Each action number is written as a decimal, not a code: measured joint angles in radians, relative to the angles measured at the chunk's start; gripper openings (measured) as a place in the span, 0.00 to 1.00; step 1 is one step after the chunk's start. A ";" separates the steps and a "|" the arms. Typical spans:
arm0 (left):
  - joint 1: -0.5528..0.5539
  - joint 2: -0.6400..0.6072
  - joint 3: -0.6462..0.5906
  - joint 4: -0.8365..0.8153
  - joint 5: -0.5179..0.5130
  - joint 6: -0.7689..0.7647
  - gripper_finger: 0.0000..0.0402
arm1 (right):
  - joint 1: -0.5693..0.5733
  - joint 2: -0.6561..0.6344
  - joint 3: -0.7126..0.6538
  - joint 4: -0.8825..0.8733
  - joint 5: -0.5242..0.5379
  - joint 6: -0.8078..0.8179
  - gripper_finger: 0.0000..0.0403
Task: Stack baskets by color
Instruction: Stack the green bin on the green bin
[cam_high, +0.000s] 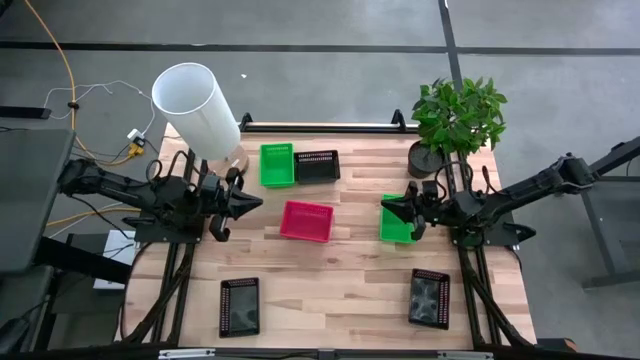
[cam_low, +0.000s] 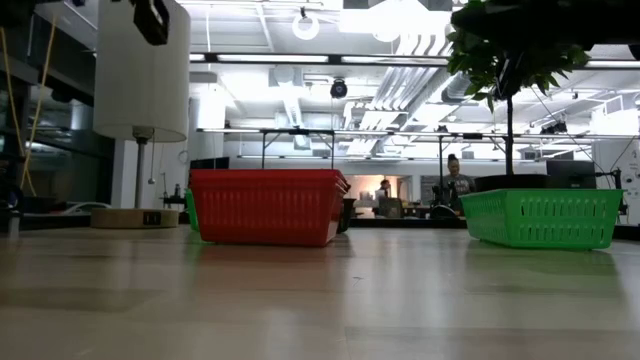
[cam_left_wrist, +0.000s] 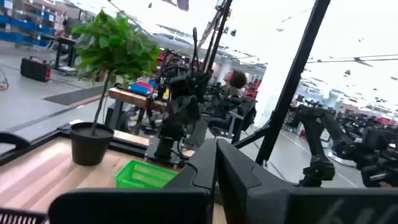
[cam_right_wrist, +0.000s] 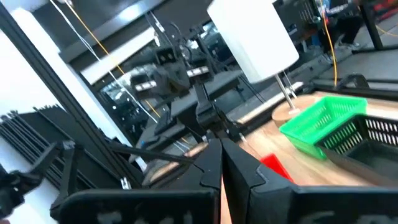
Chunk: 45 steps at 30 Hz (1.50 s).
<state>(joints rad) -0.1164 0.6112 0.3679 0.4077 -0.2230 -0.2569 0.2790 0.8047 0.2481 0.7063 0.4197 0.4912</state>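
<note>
A large open robotics lab or workshop: bare ceiling pipes and strip lights (cam_low: 300, 75), a grey concrete floor (cam_high: 320, 25) with loose cables (cam_high: 100, 95), further robot arms on frames (cam_left_wrist: 323, 143), and a person at a desk (cam_low: 455, 180) behind the wooden surface (cam_high: 340, 280)

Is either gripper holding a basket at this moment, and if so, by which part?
Nothing is held. The left gripper and the right gripper are both shut on nothing, above the table, with no basket between their fingers.

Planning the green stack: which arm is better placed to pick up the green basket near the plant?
Right. The right gripper, shut and empty, sits at that green basket; the left gripper, also shut, is across the table beyond the pink basket.
</note>
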 joint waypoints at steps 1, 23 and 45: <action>0.006 -0.006 -0.009 0.003 0.003 -0.001 0.00 | 0.000 0.000 0.000 0.009 0.002 -0.002 0.00; 0.012 -0.056 -0.112 0.089 0.012 -0.047 0.00 | 0.000 0.000 0.015 -0.024 0.041 0.004 0.00; 0.012 -0.055 -0.112 0.022 0.001 -0.047 0.00 | 0.047 0.347 0.540 -1.786 -0.190 1.078 0.02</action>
<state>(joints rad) -0.1043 0.5560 0.2558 0.4301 -0.2219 -0.3035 0.3260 1.1518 0.7886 -1.0800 0.2299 1.5693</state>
